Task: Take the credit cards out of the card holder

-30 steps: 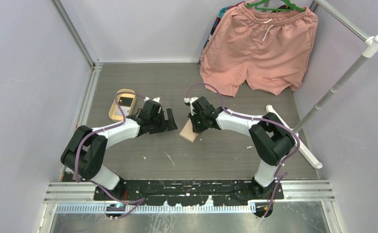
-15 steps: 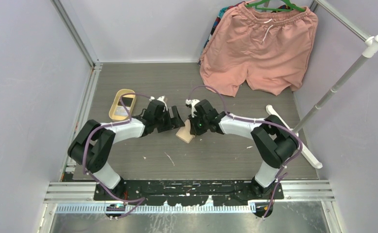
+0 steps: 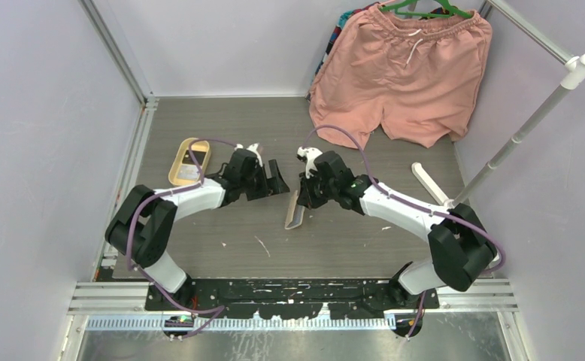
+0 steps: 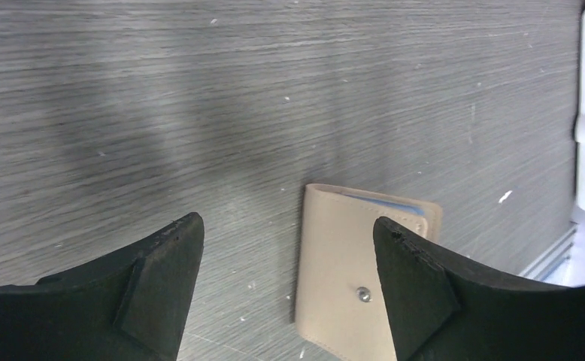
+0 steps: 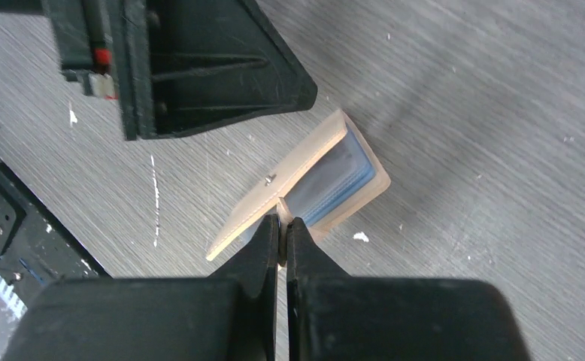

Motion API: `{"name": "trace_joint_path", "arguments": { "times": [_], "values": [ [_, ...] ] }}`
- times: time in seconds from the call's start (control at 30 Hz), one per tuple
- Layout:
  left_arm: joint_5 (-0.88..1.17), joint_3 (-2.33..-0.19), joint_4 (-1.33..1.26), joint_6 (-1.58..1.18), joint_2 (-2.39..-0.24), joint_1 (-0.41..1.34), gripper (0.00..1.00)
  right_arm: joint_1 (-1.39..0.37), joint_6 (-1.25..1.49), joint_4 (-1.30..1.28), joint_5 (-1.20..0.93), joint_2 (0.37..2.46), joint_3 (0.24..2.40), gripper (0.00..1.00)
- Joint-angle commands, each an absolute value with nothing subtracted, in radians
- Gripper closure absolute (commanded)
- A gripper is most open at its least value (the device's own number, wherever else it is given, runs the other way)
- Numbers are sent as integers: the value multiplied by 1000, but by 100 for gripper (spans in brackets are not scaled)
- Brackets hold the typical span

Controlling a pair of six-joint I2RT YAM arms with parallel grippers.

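Smooth tan card holder (image 5: 293,167), pinched by right end effector (image 5: 281,222)

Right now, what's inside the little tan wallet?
The right hand pinches the wallet, and pale blue layers show through the gap at its open edge. The tan cover hides the rest, so I can't tell cards from pockets.

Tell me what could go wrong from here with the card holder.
The right tool pinches only a thin edge of the card holder, so it may slip and fall shut. The open left tool sits close; reaching in, it could bump the right tool or knock the holder loose.
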State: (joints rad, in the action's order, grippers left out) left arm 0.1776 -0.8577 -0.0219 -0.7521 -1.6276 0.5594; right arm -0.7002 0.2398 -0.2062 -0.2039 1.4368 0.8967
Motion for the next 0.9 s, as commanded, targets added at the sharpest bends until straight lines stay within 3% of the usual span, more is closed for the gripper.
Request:
{"name": "trace_joint_path", "arguments": {
  "times": [0.0, 0.57, 0.87],
  "values": [
    [261, -858, -124, -823, -1634, 572, 17, -705, 251, -194, -203, 1418, 871, 99],
    [350, -721, -248, -977, -1594, 597, 20, -705, 263, -198, -194, 1391, 855, 99],
    [473, -610, -630, -1139, -1691, 573, 18, -706, 257, -236, -175, 1353, 874, 99]
  ]
}}
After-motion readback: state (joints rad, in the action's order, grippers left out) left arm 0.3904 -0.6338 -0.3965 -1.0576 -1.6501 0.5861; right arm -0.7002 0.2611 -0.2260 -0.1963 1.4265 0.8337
